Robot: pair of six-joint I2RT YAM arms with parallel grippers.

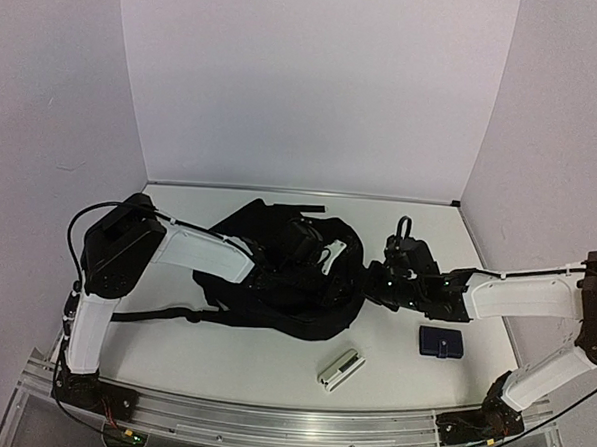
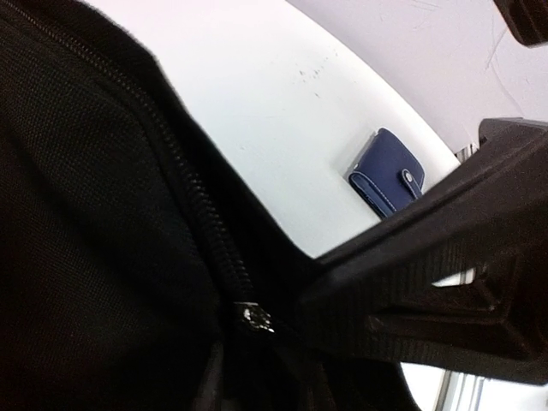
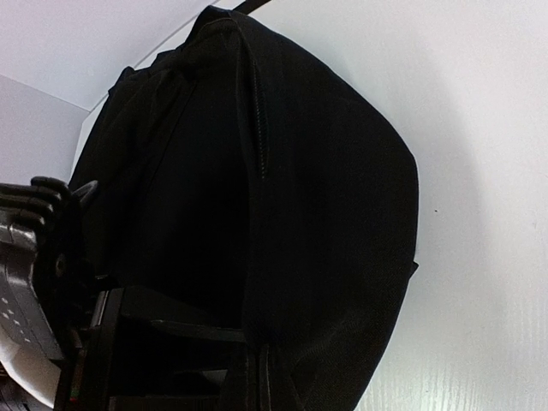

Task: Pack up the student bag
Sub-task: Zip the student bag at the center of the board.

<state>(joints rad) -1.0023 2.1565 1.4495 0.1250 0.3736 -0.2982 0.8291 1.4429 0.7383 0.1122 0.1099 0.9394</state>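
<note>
We place the student bag [image 1: 275, 282] at the middle of the table [image 1: 231, 355], with one strap [image 1: 153, 317] trailing from it to the left. Right of the bag and apart from it lies a pouch [image 1: 441, 341]. A flat case [image 1: 341, 369] lies nearer than the bag and left of the pouch, between the bag and the rail [image 1: 268, 422] along the table's near edge. The left gripper [image 1: 299, 246] is over the bag's middle. The right gripper [image 1: 373, 284] is at the bag's right edge.

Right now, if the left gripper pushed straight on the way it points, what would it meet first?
The student bag: its black fabric beside the zipper lies right ahead, seemingly very close.
</note>
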